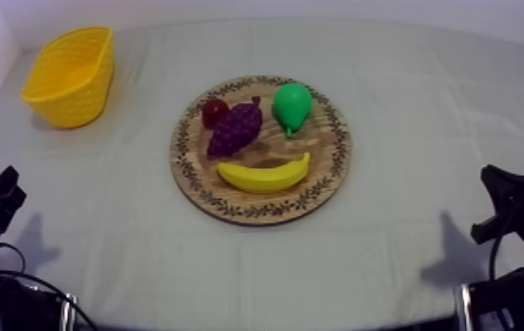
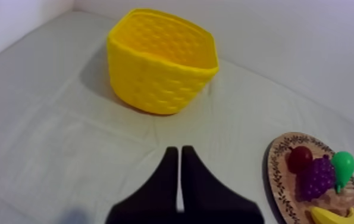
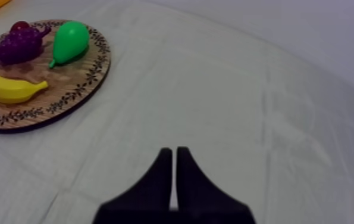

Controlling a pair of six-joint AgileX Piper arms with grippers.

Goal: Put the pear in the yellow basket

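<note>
Both arms rest low: left gripper (image 2: 179, 150) near left, right gripper (image 3: 173, 151) near right, each closed to a narrow wedge, holding nothing. Green toy pear (image 1: 291, 104) lies on round wooden board (image 1: 341, 151).

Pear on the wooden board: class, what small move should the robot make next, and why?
Probably open the left gripper and start it toward the pear. It and the right gripper are shut on nothing, far from the fruit; the pear lies untouched on the wooden board, and the yellow basket stands at the left arm's side.
</note>
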